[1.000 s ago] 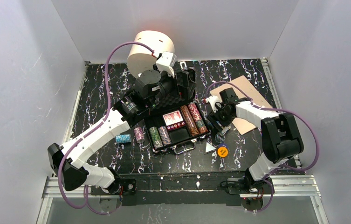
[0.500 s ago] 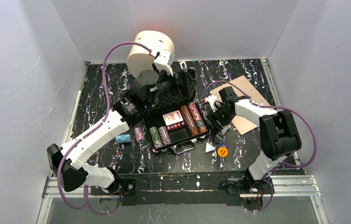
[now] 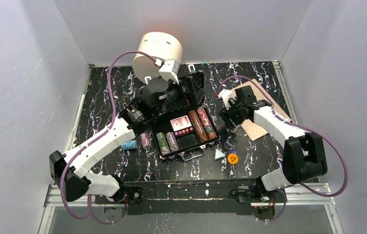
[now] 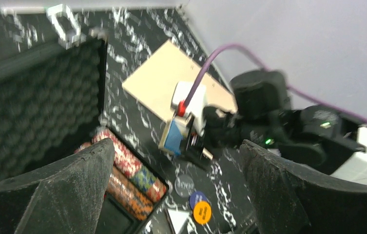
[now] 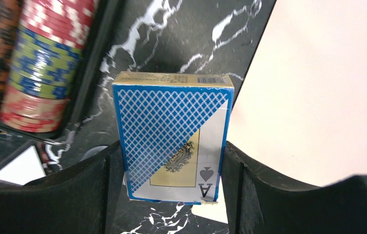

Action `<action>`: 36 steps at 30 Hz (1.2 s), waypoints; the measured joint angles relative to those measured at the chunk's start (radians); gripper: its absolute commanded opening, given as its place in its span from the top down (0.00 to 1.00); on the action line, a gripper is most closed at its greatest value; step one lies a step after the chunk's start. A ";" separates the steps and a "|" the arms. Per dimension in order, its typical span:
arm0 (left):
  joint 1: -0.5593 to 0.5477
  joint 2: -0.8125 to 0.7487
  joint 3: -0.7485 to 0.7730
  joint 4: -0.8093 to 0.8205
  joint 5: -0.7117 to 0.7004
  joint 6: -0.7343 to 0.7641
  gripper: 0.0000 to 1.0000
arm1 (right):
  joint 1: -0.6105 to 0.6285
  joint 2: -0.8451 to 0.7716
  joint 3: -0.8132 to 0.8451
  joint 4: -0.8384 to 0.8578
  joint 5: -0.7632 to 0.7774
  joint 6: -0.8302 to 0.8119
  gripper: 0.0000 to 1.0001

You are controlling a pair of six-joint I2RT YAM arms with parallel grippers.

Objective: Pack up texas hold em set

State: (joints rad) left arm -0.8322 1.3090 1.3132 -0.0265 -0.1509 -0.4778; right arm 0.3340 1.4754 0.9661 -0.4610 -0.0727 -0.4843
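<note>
Case: the small black ribbed briefcase (image 3: 188,142) lies open at the middle of the bench. Its foam-lined lid (image 3: 194,87) stands up on the far side and its handle faces the arms.
Inside the case: long striped orange and red chip stacks (image 3: 199,125) lie on their sides along the right. Green and purple chip stacks (image 3: 167,143) lie along the left. A red card deck (image 3: 181,123) sits between them toward the lid.
Beside the case: a blue chip stack (image 3: 128,144) and a purple chip stack (image 3: 145,140) lie on the bench by the case's left wall.
Blue deck: the blue-backed boxed card deck (image 5: 171,141) stands upright over the bench, between the case's right wall and the tan flat board (image 5: 327,87). Whether its lower edge touches the bench cannot be told.
Right tool: the right tool (image 5: 171,153) is clamped on the blue deck's two long sides, just right of the case.
Left tool: the left tool (image 4: 176,145) has its fingers spread wide with nothing between them. It sits up by the raised lid.
Buttons: a yellow round button (image 3: 233,158) lies near the case's front right corner, with a white triangular piece (image 3: 219,154) just beside it. The left wrist view shows a grey disc (image 4: 185,184) and a small blue disc (image 4: 198,199) close by.
Cylinder: the large cream cylinder (image 3: 158,51) stands at the far edge, behind the lid.
Bench: the black bench with white marbling (image 3: 103,97) carries everything.
</note>
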 measured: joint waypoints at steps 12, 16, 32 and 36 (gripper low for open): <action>0.290 -0.030 -0.293 -0.042 0.185 -0.312 0.02 | 0.124 -0.115 0.059 -0.122 -0.220 0.078 0.49; 0.329 -0.119 -0.306 -0.080 0.147 -0.328 0.02 | 0.216 -0.087 0.101 -0.159 -0.255 0.084 0.49; 0.328 -0.369 -0.280 -0.279 -0.111 -0.279 0.02 | 0.446 0.252 0.291 -0.061 -0.395 -0.136 0.47; 0.328 -0.377 -0.280 -0.301 -0.105 -0.277 0.02 | 0.446 0.332 0.348 -0.061 -0.420 -0.208 0.47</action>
State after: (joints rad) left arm -0.5041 0.9321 1.0332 -0.3279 -0.2562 -0.7551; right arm 0.7795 1.8069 1.3144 -0.5220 -0.4927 -0.6918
